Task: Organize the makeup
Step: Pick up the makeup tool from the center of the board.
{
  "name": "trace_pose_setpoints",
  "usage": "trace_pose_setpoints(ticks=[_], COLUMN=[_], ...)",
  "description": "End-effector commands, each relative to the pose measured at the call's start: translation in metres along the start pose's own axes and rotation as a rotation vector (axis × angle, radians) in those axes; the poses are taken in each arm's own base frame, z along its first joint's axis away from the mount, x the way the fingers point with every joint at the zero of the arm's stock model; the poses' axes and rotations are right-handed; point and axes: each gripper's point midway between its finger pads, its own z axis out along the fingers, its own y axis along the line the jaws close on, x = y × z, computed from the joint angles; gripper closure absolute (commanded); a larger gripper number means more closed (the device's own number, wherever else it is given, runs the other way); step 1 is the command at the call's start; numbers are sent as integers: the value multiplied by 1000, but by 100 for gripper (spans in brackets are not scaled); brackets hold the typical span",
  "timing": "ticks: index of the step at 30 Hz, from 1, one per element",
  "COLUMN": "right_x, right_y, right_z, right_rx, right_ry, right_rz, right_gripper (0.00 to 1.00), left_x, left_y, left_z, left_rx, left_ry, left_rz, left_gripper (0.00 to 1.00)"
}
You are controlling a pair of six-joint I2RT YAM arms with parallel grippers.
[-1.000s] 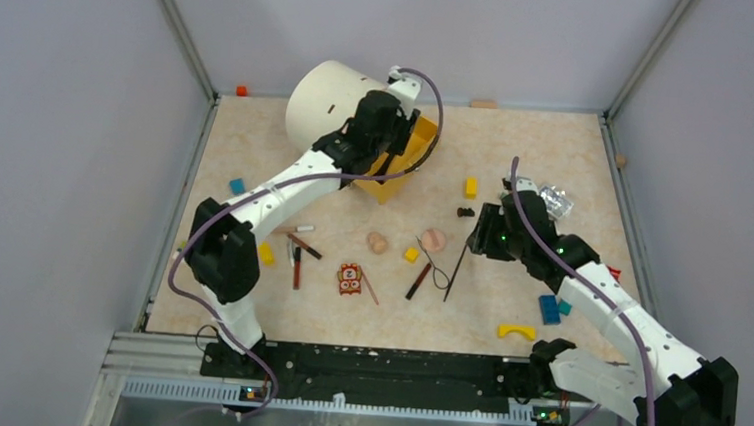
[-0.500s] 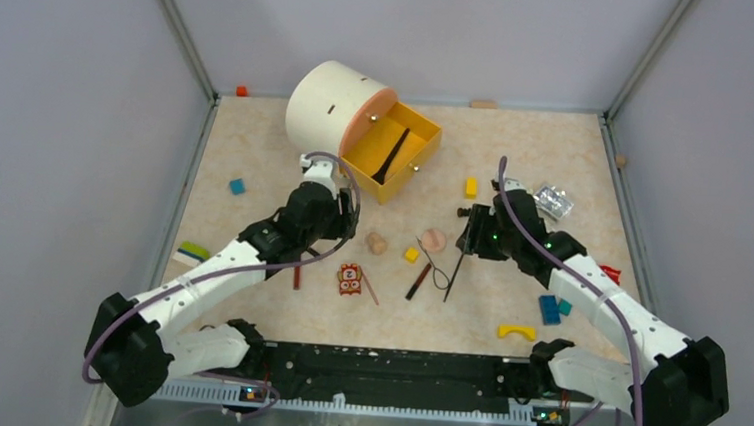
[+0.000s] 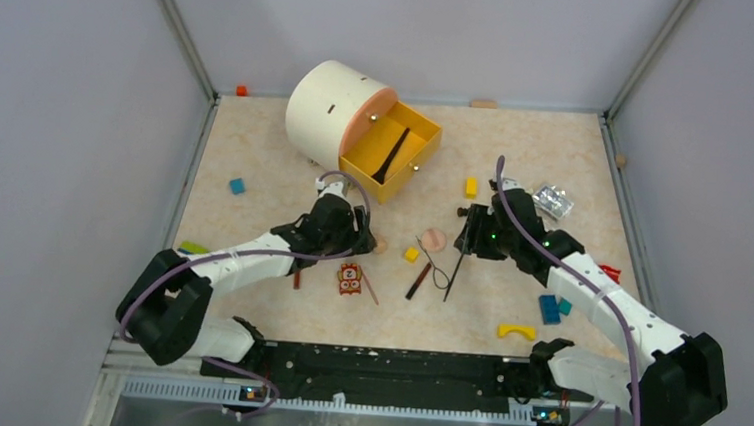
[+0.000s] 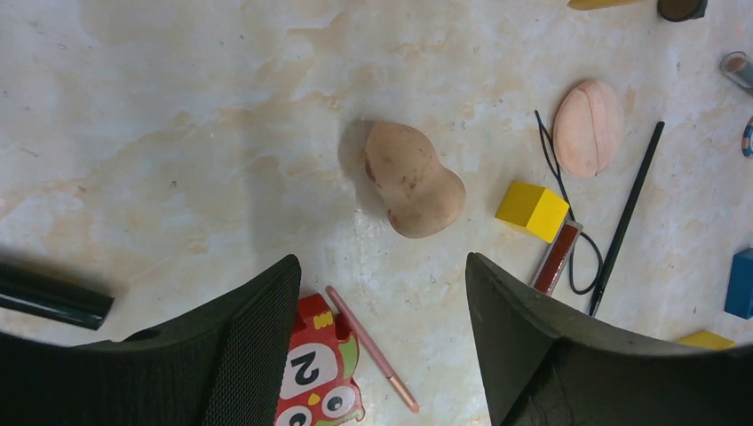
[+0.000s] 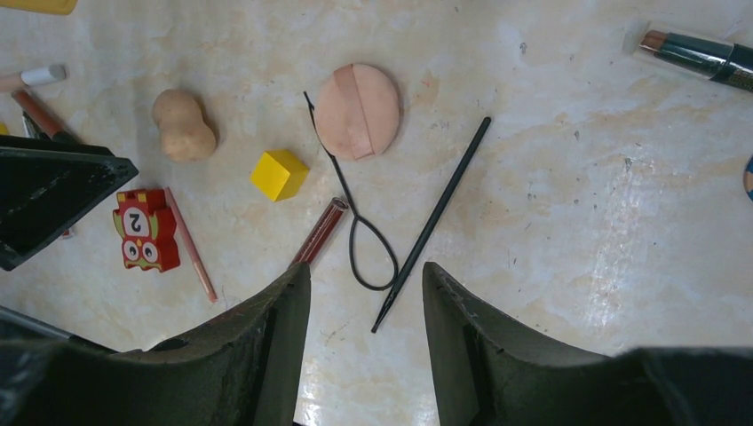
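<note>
My left gripper (image 3: 363,238) is open and empty, low over the table, its jaws standing just short of a peach gourd-shaped puff (image 4: 414,179). A pink pencil (image 4: 371,348) lies between its fingers. My right gripper (image 3: 466,230) is open and empty above a black stick (image 5: 433,222) and a black wire-loop tool (image 5: 368,248). A round peach puff (image 5: 359,111) and a red-brown pencil (image 5: 318,232) lie close by. More pencils lie half hidden under the left arm. A yellow drawer (image 3: 414,125) stands open from a white cylinder (image 3: 325,104) with a black stick (image 3: 392,154) inside.
An orange-red owl toy (image 3: 350,278) lies beside the pink pencil. A yellow block (image 3: 411,255) sits between the puffs, another (image 3: 471,187) farther back. Blue blocks (image 3: 550,308), a yellow arch (image 3: 516,331) and a shiny wrapper (image 3: 554,200) lie at the right.
My left arm has pulled back from the drawer and come down to the gourd-shaped puff; a black stick now shows in the drawer. My right gripper has shifted slightly left.
</note>
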Motion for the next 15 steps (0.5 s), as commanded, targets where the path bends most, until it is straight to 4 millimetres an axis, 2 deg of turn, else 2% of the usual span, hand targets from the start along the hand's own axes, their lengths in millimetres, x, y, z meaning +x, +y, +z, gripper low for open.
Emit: trace_pose_setpoints(ticks=[1, 15], right_x=[-9, -14], right_y=[7, 4], right_z=[-5, -11], right_rx=[-18, 7], right_ry=[-30, -40], right_rz=[-3, -22], right_gripper=[51, 51], left_x=[-10, -7], left_y=[-16, -20], left_z=[14, 40], left_rx=[54, 48], left_ry=[-42, -13], left_rz=[-75, -102], left_gripper=[26, 26])
